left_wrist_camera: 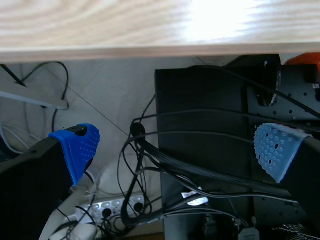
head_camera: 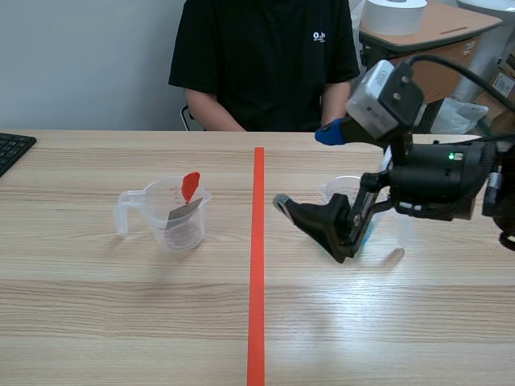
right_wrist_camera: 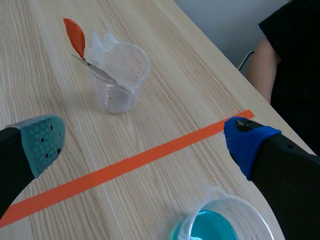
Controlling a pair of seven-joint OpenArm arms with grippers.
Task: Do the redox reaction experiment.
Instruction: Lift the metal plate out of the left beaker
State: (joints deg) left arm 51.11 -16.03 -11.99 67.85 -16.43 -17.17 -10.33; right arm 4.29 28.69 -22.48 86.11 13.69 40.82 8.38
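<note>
ok, left end effector [left_wrist_camera: 175,147] hangs below the counter [left_wrist_camera: 100,25], wide open, empty. right end effector [right_wrist_camera: 147,142] wide open, empty, just above blue-liquid cup [right_wrist_camera: 220,227]. likely pre-grasp step: next, move over to clear cup [head_camera: 179,221], reach for red-tipped metal strip [head_camera: 189,193] in it.

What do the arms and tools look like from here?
Right arm: black, with a grey camera box on top, a looping black cable and a small green light. Right tool: thick black fingers, one teal dotted pad, one blue. Left tool: black, one bright blue pad, one pale blue. Left arm itself is out of view.
</note>
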